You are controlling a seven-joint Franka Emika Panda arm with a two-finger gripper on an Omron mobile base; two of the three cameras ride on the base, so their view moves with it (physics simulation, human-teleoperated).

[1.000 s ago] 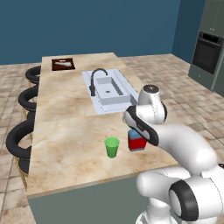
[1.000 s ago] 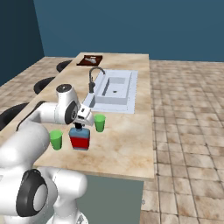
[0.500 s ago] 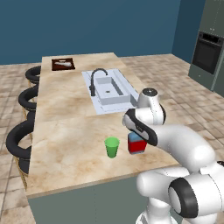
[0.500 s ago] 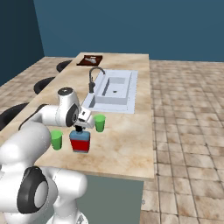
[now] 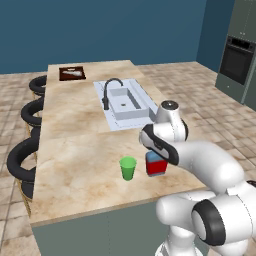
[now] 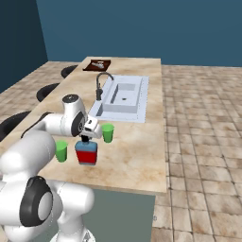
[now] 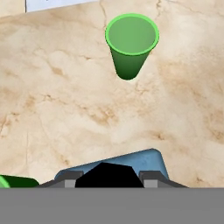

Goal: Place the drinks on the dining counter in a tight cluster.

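Your tool (image 6: pixel 86 139) is clamped on the black cap of the blue bottle (image 6: pixel 87 153), and over the last second it has lowered the bottle to the bench (image 6: pixel 137 146). The base seems to touch the marble now, though your arm hides part of it. One green cup (image 6: pixel 108 133) stands just beyond the tool, another (image 6: pixel 61 151) beside it. This drink looks ready for release.

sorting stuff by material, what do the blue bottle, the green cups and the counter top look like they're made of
Blue bottle: likely plastic, opaque with a soft sheen, red label, black cap.
Green cups: probably plastic, since they are flat uniform green with thin walls and no gloss highlights.
Counter top: looks like polished beige marble, given its brown veining; being rendered, it could equally be laminate.
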